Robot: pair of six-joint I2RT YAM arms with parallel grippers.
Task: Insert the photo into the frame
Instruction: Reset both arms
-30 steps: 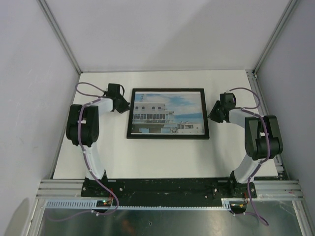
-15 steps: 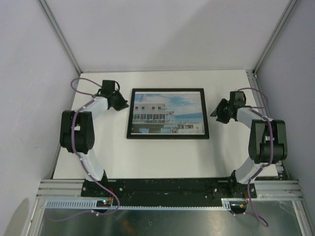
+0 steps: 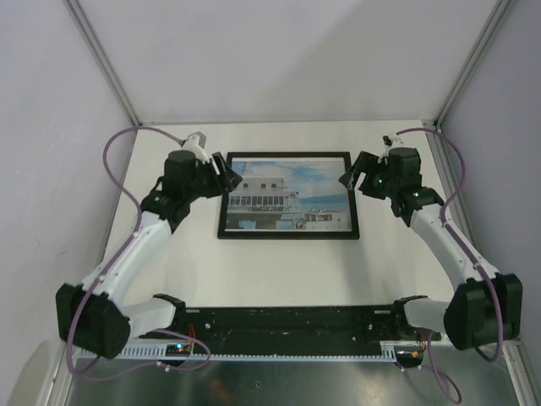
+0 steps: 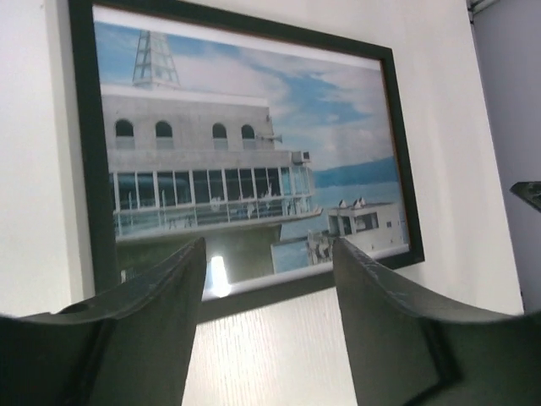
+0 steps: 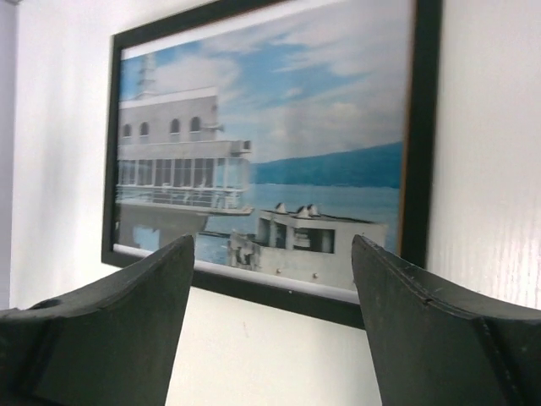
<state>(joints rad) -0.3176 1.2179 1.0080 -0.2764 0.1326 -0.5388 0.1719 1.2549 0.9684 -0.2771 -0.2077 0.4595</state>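
Note:
The frame (image 3: pixel 221 211), black-edged, lies flat in the middle of the white table with the photo (image 3: pixel 287 194) of a white building, blue sky and water showing inside it. My left gripper (image 3: pixel 226 178) hovers at the frame's far left corner, open and holding nothing. My right gripper (image 3: pixel 349 177) hovers at the far right corner, also open and holding nothing. In the left wrist view the open gripper (image 4: pixel 270 245) looks across the photo (image 4: pixel 237 127) and the frame's border (image 4: pixel 82 169). The right wrist view shows the open gripper (image 5: pixel 272 241) over the photo (image 5: pixel 279 110) and the frame's border (image 5: pixel 423 127).
The white table (image 3: pixel 279 271) is walled by grey panels at left, back and right, with metal posts at the back corners. The arms' black base rail (image 3: pixel 287 321) runs along the near edge. Purple cables loop out from both wrists.
Both arms have stretched out from folded poses. Each gripper has risen from beside the frame's far corner. Both sets of jaws have opened.

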